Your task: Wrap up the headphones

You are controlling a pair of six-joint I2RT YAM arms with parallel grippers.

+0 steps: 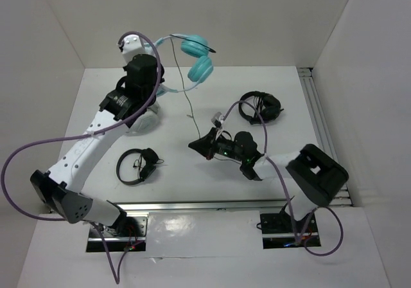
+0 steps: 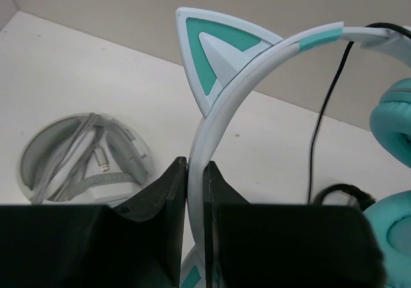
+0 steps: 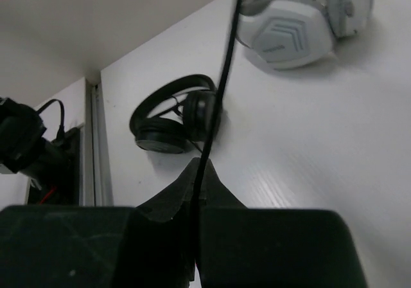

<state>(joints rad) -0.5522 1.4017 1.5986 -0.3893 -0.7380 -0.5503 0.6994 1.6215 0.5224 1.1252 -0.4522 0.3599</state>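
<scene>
Headphones (image 1: 200, 68) aloft, far centre; both claws clamped.
Your left gripper (image 2: 196, 191) pinches the white headband (image 2: 212, 127) under a cat ear (image 2: 215, 50), plain only from its wrist view; right gripper (image 3: 196, 198) nips the cable (image 3: 221, 89). Grey-white headset (image 2: 83, 156), black headphones (image 3: 173, 117) lie left on the table (image 1: 192, 172).

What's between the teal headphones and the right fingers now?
Only the black cable, hanging from the headphones into the right gripper's shut fingers; the top view shows it.

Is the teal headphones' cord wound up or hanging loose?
Loose: the cable hangs unwound from the headphones down to the right fingers, which pinch it.
</scene>
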